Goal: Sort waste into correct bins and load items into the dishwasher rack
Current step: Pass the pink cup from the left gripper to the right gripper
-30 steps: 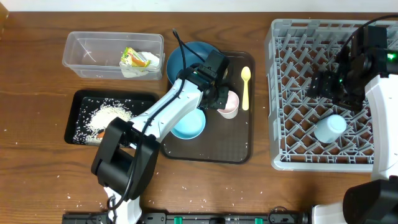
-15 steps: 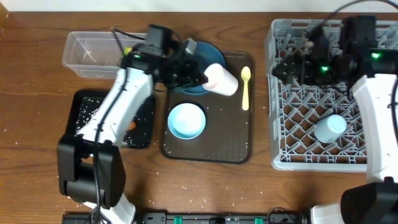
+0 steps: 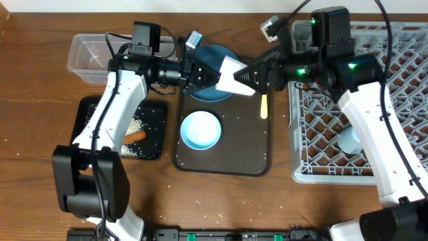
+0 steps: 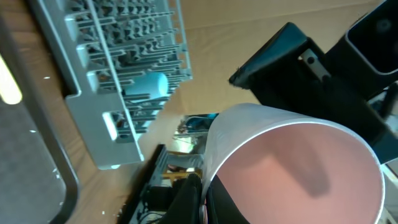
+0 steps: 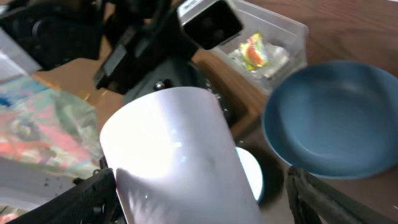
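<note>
**Pinkish cup at the handover between two arms**

Overhead: the pinkish cup (image 3: 234, 75) is held on its side in the air, above the edge of the dark-blue plate (image 3: 200, 59) and the brown serving tray (image 3: 254, 150). Its rim is pinched by the left gripper (image 3: 215, 75), and the right gripper (image 3: 257, 75) is spread wide around its base. The pass is judged safest if the right fingers are closed firmly before the left pinch is released.

Left wrist: the cup's pink inside is seen mouth-on, with the grey dishwasher rack (image 4: 118, 68) beyond.

Right wrist: the cup's pale base sits between the spread fingers (image 5: 81, 199). Whether contact is made cannot be told.

A wooden table (image 3: 40, 167) carries everything, with white specks (image 3: 200, 199) scattered near its front edge. Little of the room is shown.
</note>
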`<state>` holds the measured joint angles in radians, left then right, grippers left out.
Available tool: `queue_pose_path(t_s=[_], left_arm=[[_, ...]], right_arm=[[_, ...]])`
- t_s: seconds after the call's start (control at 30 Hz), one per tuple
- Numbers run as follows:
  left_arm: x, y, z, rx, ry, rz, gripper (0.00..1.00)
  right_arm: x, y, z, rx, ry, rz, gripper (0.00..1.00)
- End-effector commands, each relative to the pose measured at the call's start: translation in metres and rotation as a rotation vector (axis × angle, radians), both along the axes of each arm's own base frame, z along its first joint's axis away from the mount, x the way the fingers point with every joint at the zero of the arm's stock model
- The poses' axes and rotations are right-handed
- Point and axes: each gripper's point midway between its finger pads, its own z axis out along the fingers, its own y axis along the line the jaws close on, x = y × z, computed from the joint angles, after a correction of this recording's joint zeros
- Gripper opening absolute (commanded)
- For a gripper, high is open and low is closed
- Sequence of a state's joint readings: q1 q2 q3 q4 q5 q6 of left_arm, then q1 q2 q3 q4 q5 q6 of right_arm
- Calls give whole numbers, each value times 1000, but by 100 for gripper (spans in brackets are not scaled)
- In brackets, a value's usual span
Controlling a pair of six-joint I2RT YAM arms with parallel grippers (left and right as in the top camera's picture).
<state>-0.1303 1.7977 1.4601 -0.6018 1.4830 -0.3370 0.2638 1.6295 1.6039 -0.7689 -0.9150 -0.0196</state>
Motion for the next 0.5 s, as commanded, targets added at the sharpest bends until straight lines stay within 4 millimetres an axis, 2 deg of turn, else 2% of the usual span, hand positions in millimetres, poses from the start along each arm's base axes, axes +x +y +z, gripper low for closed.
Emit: queue_pose_path(t_s=[0.0, 0.2, 0.47], left_arm=[[-2, 10, 21, -79, -23, -18, 6], [10, 32, 21, -77, 11, 45, 6], [12, 36, 21, -76, 43, 59, 6]], right_arm=[[0, 1, 5, 10, -27, 20, 84], [1, 0, 5, 1, -64, 37, 84], [3, 16, 8, 20, -148, 75, 83]])
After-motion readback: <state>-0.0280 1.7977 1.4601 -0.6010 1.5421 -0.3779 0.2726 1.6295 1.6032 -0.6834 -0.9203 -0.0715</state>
